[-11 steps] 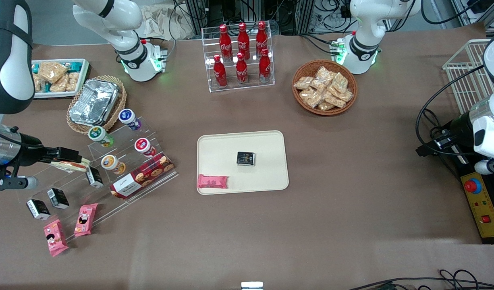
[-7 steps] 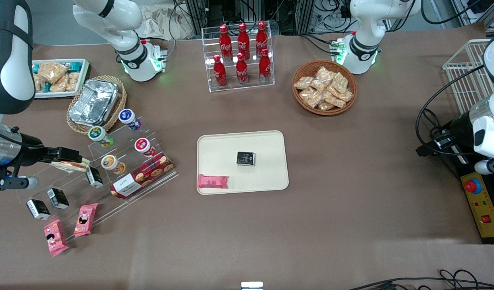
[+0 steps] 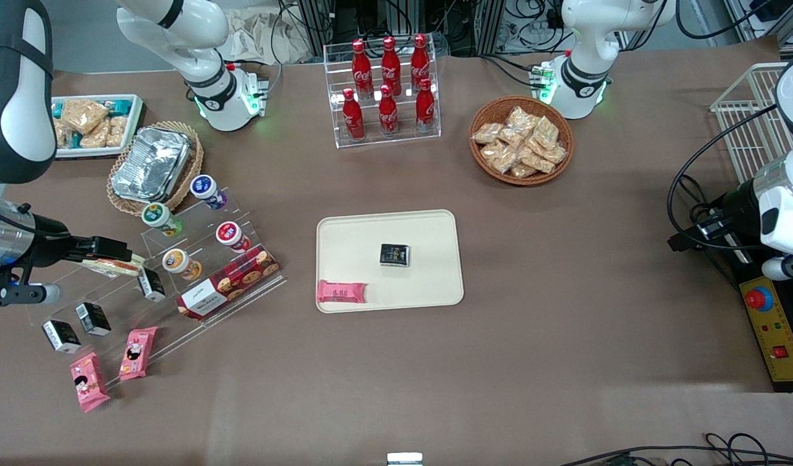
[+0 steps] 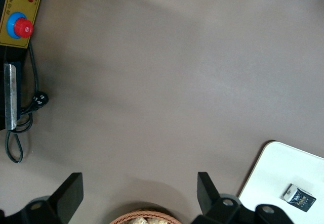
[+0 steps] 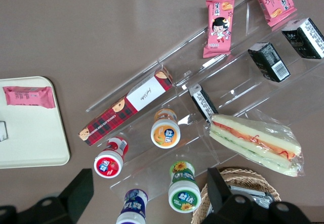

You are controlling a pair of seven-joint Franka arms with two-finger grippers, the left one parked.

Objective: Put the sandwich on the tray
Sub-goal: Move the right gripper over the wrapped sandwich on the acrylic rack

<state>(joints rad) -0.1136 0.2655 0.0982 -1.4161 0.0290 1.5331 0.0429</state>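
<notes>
Almost nothing is changing across the last moments: the right arm is staying put over the clear stepped stand (image 5: 230, 90), toward the working arm's end of the table, and no item is shifting. The gripper (image 5: 147, 196) is hovering with its fingers (image 5: 76, 193) spread wide and holding nothing. The sandwich (image 5: 253, 140) is lying on an upper step of the stand, just beside one finger rather than between the two, so it is not yet being grasped. The tray (image 3: 351, 239) is waiting well apart at mid-table, carrying a pink snack bar (image 3: 341, 292) and a small black packet (image 3: 395, 254). The pause probably means the gripper is lining up – it is likely needing a sideways shift over the sandwich before closing
</notes>
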